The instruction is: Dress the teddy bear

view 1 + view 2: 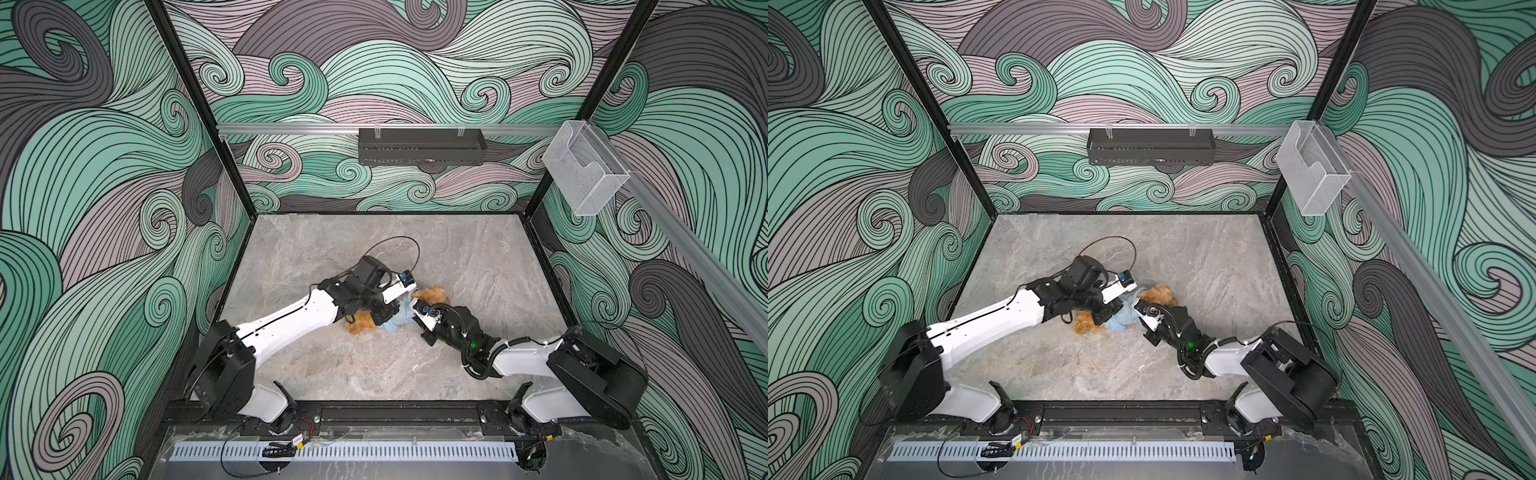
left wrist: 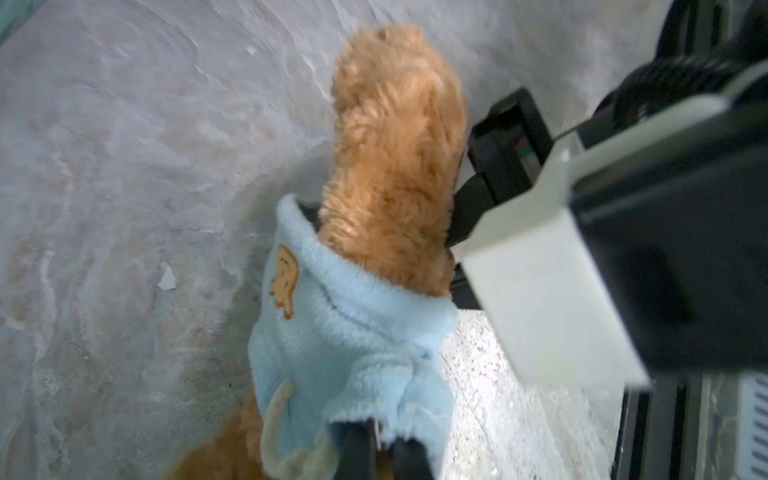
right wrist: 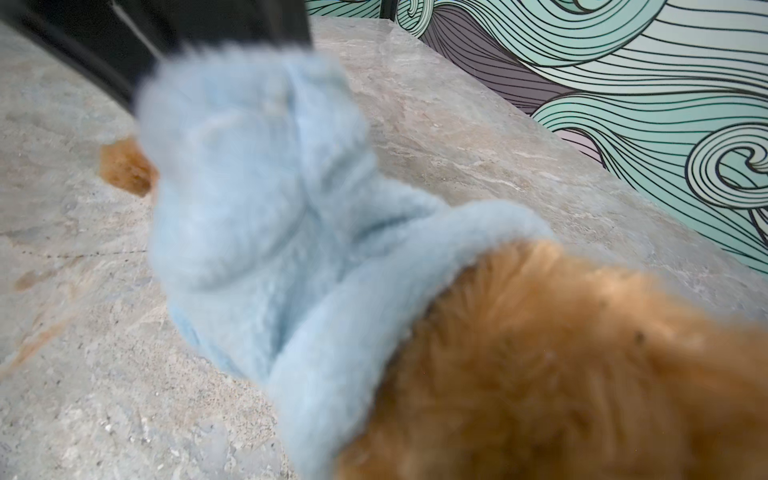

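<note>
Just one teddy bear [image 1: 432,296]; left end effector [image 2: 384,449] clamps its shirt [image 2: 353,332], right end effector [image 2: 484,180] unclear

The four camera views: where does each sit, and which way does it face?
Top views: high above the robot's side, looking down on the table; both arms show.
Left wrist: on the left arm, facing the shirt; left gripper tips show.
Right wrist: on the right arm, close against the teddy bear; own fingers unseen.
Shared: all show teddy bear and shirt.
</note>
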Robot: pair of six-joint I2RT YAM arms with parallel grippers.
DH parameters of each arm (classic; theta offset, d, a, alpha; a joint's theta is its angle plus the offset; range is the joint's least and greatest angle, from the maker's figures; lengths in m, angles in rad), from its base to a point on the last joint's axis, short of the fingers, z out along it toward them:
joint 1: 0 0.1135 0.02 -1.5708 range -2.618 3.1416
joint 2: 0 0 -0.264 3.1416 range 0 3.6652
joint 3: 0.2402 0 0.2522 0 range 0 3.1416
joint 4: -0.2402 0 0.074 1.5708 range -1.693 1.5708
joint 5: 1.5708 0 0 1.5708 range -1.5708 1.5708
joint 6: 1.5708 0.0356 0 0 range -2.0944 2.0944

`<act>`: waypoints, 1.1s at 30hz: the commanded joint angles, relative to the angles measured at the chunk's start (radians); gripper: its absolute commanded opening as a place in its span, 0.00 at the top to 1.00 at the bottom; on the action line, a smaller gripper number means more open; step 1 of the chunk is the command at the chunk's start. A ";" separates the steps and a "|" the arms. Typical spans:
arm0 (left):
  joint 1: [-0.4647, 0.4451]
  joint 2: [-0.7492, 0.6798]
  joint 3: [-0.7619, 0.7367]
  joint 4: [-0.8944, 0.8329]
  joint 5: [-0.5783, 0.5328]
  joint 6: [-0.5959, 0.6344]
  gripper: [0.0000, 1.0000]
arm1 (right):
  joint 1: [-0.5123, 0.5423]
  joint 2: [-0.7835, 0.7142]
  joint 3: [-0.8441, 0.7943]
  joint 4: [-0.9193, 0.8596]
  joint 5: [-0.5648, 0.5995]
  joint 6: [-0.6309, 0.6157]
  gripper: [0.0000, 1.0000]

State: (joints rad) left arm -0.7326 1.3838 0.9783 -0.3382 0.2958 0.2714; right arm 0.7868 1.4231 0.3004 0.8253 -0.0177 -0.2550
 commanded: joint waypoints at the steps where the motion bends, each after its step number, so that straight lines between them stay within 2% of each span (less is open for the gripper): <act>1: 0.012 -0.099 -0.095 0.214 0.057 -0.084 1.00 | -0.004 -0.053 0.009 -0.066 0.088 0.157 0.65; 3: 0.013 -0.092 -0.110 0.216 0.012 -0.078 1.00 | -0.004 -0.130 0.001 -0.149 0.073 0.199 0.51; 6: 0.013 -0.069 -0.095 0.180 -0.050 -0.074 1.00 | -0.004 -0.286 0.033 -0.380 0.063 0.213 0.37; 11: 0.013 -0.068 -0.106 0.224 -0.074 -0.074 1.00 | -0.009 -0.554 0.082 -0.672 0.035 0.253 0.27; 14: 0.013 -0.059 -0.099 0.215 -0.059 -0.067 1.00 | -0.009 -0.626 0.114 -0.710 -0.084 0.262 0.33; 17: 0.013 -0.056 -0.092 0.201 -0.034 -0.048 1.00 | -0.008 -0.567 0.182 -0.719 -0.159 0.307 0.45; 19: 0.013 -0.054 -0.087 0.191 -0.022 -0.031 1.00 | -0.011 -0.506 0.221 -0.710 -0.146 0.354 0.53; 22: 0.013 -0.051 -0.081 0.180 -0.002 -0.016 1.00 | -0.018 -0.427 0.246 -0.658 -0.121 0.420 0.59; 33: 0.012 -0.040 -0.076 0.171 0.031 0.002 1.00 | -0.031 -0.207 0.311 -0.613 -0.113 0.544 0.74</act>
State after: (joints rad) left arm -0.7212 1.3396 0.8677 -0.1699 0.2924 0.2539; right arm 0.7631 1.1927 0.5938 0.1757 -0.1261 0.2352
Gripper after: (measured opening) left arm 0.052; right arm 0.280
